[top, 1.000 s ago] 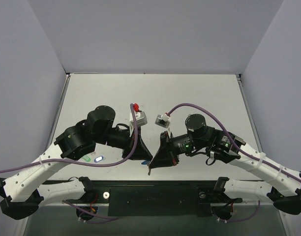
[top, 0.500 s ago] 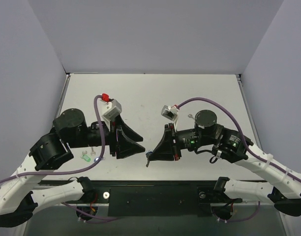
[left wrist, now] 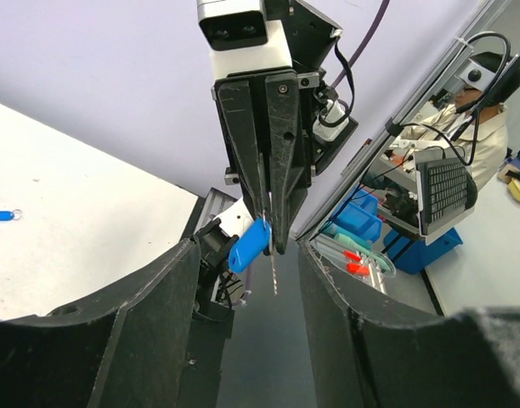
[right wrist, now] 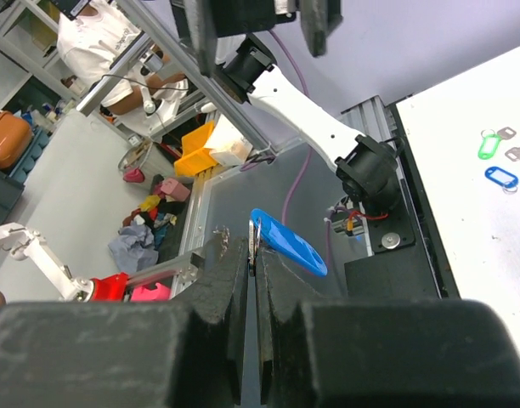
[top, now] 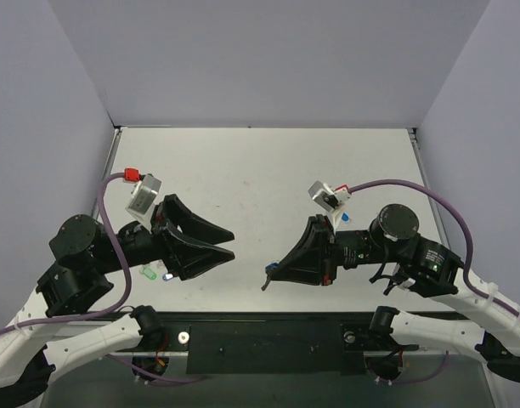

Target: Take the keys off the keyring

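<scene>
Right gripper clamped shut on blue-capped key, held in air over table, close to its front edge. Thin metal piece hangs under cap; ring or blade, cannot tell. Left gripper sits left of right gripper, jaws apart, nothing between them, tips facing it across clear gap. Green-capped key and second blue-capped key lie on table further left, beneath left arm. Beyond right gripper, white surface runs to far wall; side walls stand well apart.
</scene>
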Controlling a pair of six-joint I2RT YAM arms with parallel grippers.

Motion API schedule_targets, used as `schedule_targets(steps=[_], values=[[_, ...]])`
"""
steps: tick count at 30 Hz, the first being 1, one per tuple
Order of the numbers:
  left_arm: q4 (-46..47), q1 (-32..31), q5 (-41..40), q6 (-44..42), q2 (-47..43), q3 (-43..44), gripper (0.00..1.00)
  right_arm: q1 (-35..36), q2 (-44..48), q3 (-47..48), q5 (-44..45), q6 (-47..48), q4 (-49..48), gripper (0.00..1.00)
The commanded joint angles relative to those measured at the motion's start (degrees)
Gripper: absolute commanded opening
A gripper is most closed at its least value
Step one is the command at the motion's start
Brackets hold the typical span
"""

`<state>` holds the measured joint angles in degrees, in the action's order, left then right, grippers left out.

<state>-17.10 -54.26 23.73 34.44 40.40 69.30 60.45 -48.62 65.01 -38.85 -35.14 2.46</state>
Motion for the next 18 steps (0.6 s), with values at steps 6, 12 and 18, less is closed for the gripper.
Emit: schedule_targets(steps=[6, 12, 18], values=[[18.22, 0.21, 0.71, 7.48, -1.11, -6.01, 0.59, 2.31, 0.54, -3.05, 0.18, -1.78, -9.22, 0.0], [18.69, 0.12, 3.08, 6.79, 0.11, -6.81, 0.57, 3.01, 0.46, -4.1, -0.43, -2.75, -12.13, 0.0], [17.46, 0.12, 6.77, 4.68, 2.22, -6.72, 0.57, 3.36, 0.19, -4.63, -0.44, -3.18, -13.53, 0.0]])
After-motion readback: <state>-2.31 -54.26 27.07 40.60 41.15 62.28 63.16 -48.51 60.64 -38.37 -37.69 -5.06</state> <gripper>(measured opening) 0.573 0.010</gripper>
